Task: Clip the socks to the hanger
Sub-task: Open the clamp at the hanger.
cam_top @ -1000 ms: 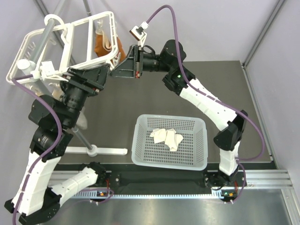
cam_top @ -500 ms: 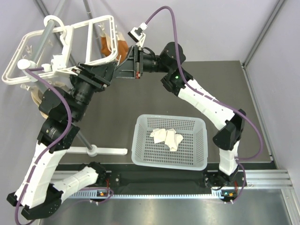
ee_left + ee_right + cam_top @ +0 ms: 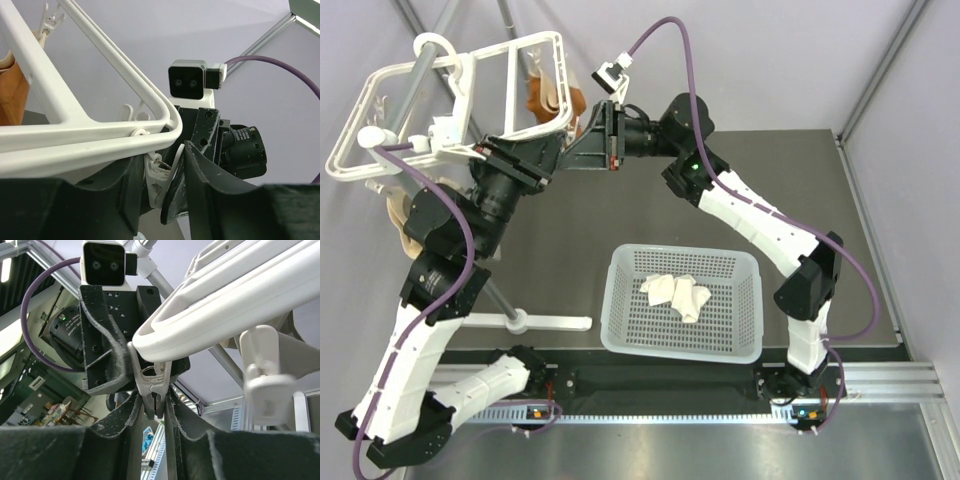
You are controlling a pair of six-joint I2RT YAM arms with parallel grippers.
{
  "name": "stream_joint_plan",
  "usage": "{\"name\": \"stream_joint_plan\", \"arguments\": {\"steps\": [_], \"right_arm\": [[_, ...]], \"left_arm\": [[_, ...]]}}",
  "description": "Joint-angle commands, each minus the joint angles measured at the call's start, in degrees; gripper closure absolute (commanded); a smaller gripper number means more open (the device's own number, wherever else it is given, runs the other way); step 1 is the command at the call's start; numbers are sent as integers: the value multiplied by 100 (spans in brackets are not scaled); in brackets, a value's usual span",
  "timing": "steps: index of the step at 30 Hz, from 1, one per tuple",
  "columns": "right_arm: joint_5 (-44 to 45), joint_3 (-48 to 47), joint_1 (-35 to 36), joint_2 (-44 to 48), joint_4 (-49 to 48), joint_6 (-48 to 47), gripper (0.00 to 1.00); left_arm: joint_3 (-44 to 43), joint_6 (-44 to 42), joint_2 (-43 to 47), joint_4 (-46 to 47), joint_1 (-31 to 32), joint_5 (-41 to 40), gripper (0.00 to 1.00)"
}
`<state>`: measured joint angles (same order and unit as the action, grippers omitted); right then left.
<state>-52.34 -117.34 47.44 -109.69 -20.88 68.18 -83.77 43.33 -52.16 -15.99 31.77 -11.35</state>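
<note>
Two white socks (image 3: 675,293) lie in the perforated basket (image 3: 620,335), away from both arms. The white hanger (image 3: 450,95) tilts on its pole at the upper left. Both grippers meet at its near right corner. My left gripper (image 3: 560,152) (image 3: 162,160) is shut on the upper part of a small white clip (image 3: 159,176) under the hanger rim (image 3: 100,145). One finger of the right gripper sits between its jaws too. My right gripper (image 3: 580,145) (image 3: 154,400) is shut on the lower end of the same clip (image 3: 154,385). Neither holds a sock.
Orange-brown socks (image 3: 545,95) hang from the hanger's far side and a beige sock (image 3: 400,215) hangs at its left. The grey pole's foot (image 3: 525,320) rests on the table left of the basket. Another clip (image 3: 262,375) hangs right of my right gripper.
My left arm has moved slightly right at the hanger's corner, and its jaws have closed on the clip. The hanger has shifted slightly left. The right arm has barely moved.
</note>
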Motion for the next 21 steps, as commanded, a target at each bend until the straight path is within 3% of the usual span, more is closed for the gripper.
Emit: {"name": "stream_joint_plan", "arguments": {"steps": [1, 2, 3, 4, 5, 8, 12, 17, 21], "right_arm": [[-93, -8, -7, 194, -188, -7, 99], [-93, 0, -7, 202, -197, 2, 98], [-84, 0, -15, 211, -197, -7, 90], [-84, 9, -7, 237, -188, -33, 84], [-49, 18, -7, 255, -66, -164, 72], [56, 1, -42, 386, 364, -541, 54], [557, 141, -182, 711, 1682, -1701, 28], [1950, 632, -341, 1546, 3639, -3561, 19], [3280, 1817, -332, 2415, 4355, -4532, 19]], "left_arm": [[-87, -44, 13, 439, -4, 221, 66], [-87, -44, 13, 439, -4, 213, 74], [-96, -53, 13, 413, -4, 204, 91], [-113, -53, 22, 386, -4, 178, 100], [-131, -44, 13, 351, 5, 125, 100], [-175, -88, 22, 263, -4, 81, 100], [-184, -141, 57, 122, -4, -77, 100], [-193, -211, 110, -44, -4, -165, 100], [-123, -290, 241, -106, -4, -262, 100]]}}
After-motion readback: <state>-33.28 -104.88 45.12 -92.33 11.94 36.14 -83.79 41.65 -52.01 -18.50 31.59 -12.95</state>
